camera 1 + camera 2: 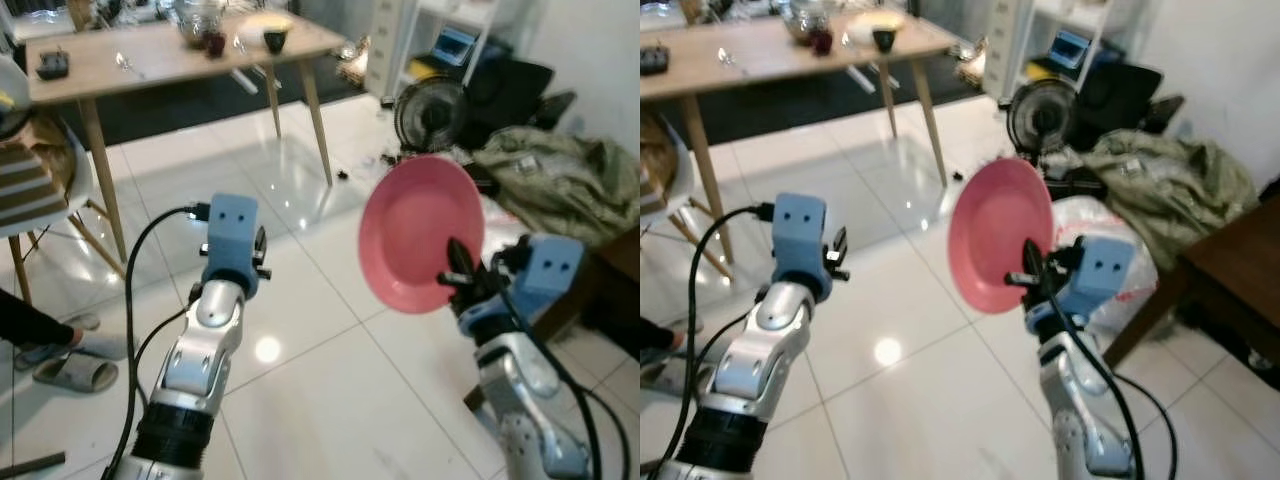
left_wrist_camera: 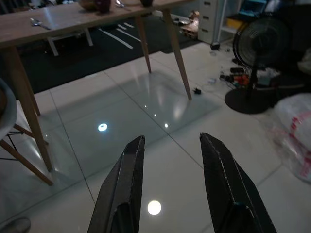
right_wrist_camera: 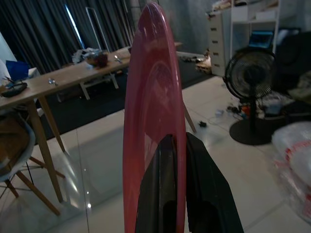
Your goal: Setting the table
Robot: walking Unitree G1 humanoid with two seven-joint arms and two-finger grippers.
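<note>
Across the tiled floor [image 1: 300, 330], the wooden counter [image 1: 170, 55] stood well ahead, already bearing a bowl [image 1: 275, 40]. Clamped by its lower rim in the right claw [image 1: 458, 280], the pink plate [image 1: 420, 232] rode on edge, probably so it would not slip in transit. The left claw [image 2: 171, 160] hung released, carrying nothing.

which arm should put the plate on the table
Right. The right hand is shut on the pink plate's rim, holding it upright. The left hand is open, holding nothing. The wooden table is across the floor.
</note>
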